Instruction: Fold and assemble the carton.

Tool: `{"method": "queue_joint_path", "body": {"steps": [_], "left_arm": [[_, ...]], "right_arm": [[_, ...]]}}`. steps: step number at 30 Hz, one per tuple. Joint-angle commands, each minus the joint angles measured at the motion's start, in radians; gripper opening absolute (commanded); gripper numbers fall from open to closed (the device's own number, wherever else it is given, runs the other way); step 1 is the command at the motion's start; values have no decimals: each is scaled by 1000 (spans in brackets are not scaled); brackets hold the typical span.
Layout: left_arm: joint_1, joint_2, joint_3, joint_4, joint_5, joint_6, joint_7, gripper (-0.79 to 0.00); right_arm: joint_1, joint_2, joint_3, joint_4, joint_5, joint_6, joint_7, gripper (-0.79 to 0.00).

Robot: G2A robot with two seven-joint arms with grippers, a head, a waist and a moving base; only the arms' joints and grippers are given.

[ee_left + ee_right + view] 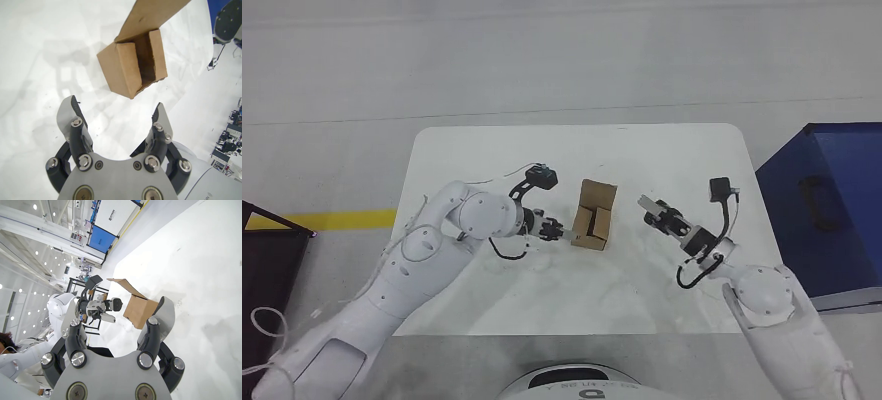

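Carton (594, 213) stands mid-worktop (492, 160); two short flaps folded in with a gap between, long flap raised on its 12 o'clock side. Left hand (554, 231) open, empty, just beside carton at 8 o'clock. Right hand (652, 213) open, empty, near at 3 o'clock. Judgement: brace one wall, press the long flap down squarely and slowly, lest the light box slide

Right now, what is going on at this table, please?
A two-armed robot is assembling a small brown cardboard carton, which stands in the middle of the white table. Two short flaps are folded inward and one long flap is open. The left gripper and the right gripper are on either side of it, both open, neither touching it.
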Motion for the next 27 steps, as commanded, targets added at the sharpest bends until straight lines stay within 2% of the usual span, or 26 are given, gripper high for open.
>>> {"method": "queue_joint_path", "body": {"steps": [1,3,7,10,13,17,18,19,21,27], "left_arm": [[50,20,-63,-31,16,1,0,0],[98,37,-114,-62,18,-7,-4,0],[186,60,-176,-114,3,-37,-35,0],[230,69,-185,-140,14,-42,-51,0],[256,72,-178,-152,26,-43,-52,0],[268,73,-169,-155,39,-44,-45,0],[268,74,-169,-154,40,-45,-41,0],[268,74,-170,-152,40,-43,-36,0],[267,75,-180,-148,40,-39,-17,0],[279,85,-225,-139,39,-45,-11,0]], "right_arm": [[42,-4,-33,-5,-27,21,-4,-151],[85,-9,-61,3,-39,25,-28,-203],[178,-24,-127,37,-223,34,-210,-200],[260,-39,-201,70,-281,111,-239,-212],[364,-52,-259,135,-278,191,-178,-188],[478,-67,-319,239,-257,289,-64,-219],[499,-70,-330,250,-255,318,-43,-246],[508,-73,-339,252,-241,320,-23,-277],[508,-73,-343,258,-220,326,28,-397],[445,-54,-309,200,-193,284,241,-419]]}}
